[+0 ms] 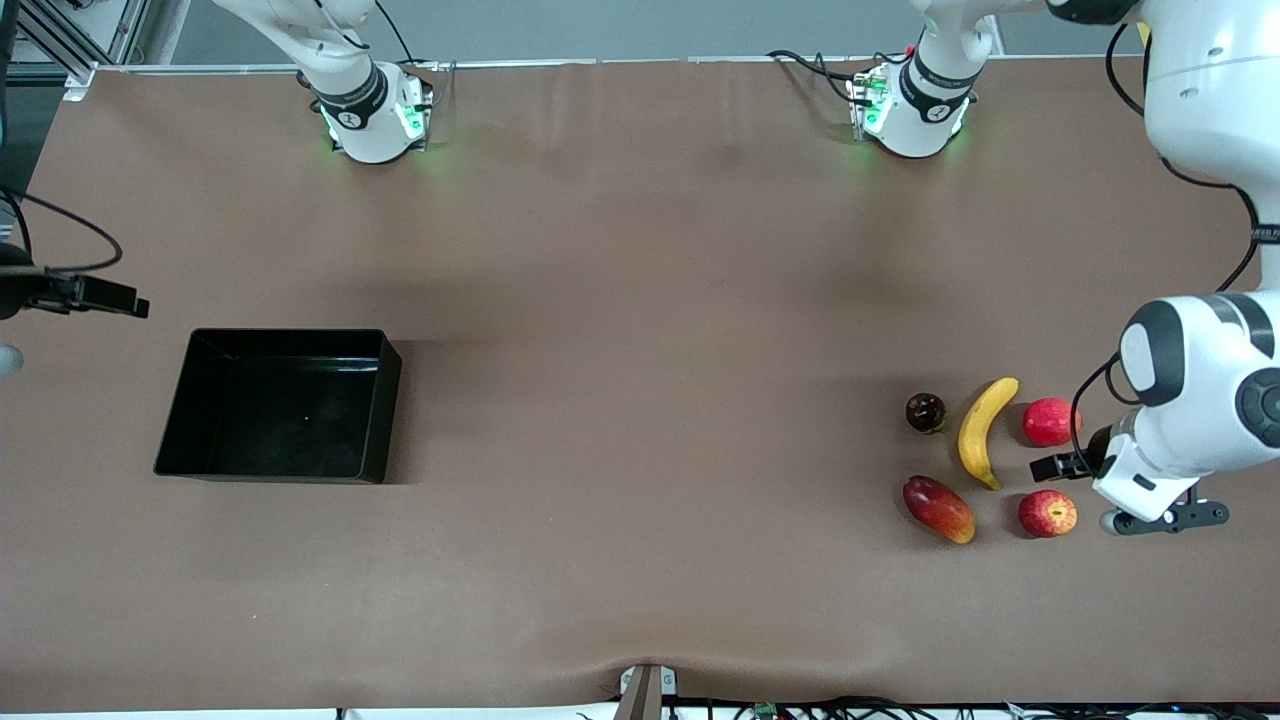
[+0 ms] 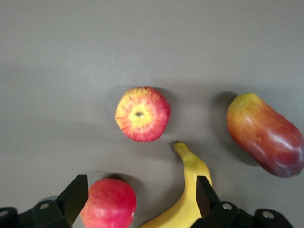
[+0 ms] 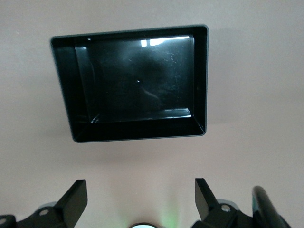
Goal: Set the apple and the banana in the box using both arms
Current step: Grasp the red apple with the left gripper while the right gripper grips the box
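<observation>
Front view is showing: box (image 1: pixel 280 405) sitting at the right arm's end of the table, holding nothing. Apple (image 1: pixel 1047 513) and banana (image 1: pixel 984 431) are lying at the left arm's end, among other fruit. Left gripper (image 2: pixel 140 197) is hovering open over them. Right gripper (image 3: pixel 140 199) is hovering open beside the box. No writing legible.

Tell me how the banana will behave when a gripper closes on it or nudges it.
The banana looks firm and curved, so it would probably lift as one stiff piece. Lying flat on its side on the table, it should pivot or slide under a nudge, not roll away. Its skin looks smooth, so fingers closing near a tapered end could slip; the thicker middle seems safer.
</observation>
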### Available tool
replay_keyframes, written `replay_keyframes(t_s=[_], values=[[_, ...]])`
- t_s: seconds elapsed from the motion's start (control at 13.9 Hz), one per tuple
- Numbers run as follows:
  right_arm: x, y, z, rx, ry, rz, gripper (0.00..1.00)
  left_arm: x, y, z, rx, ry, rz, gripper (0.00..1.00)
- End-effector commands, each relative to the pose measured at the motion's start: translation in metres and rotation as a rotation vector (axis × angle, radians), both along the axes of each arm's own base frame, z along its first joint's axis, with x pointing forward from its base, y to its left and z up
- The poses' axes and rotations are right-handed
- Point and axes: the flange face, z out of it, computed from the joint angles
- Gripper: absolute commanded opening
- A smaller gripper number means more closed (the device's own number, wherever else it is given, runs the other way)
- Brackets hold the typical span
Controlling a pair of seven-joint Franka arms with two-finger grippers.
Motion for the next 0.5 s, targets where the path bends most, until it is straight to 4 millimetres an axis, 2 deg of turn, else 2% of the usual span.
replay_keyframes(t_s=[0.0, 0.14, 0.43], values=[[0.018, -0.013, -0.029, -0.006, -0.007, 0.015, 1.00, 0.014, 0.014, -0.012, 0.016, -0.041, -0.053, 1.00], [0.030, -0.032, -0.061, -0.003, -0.003, 0.018, 1.00, 0.018, 0.028, -0.030, 0.017, -0.078, -0.067, 1.00], [0.052, -0.080, -0.151, 0.022, -0.017, 0.018, 1.00, 0.022, 0.028, -0.055, 0.014, -0.109, -0.088, 1.00]])
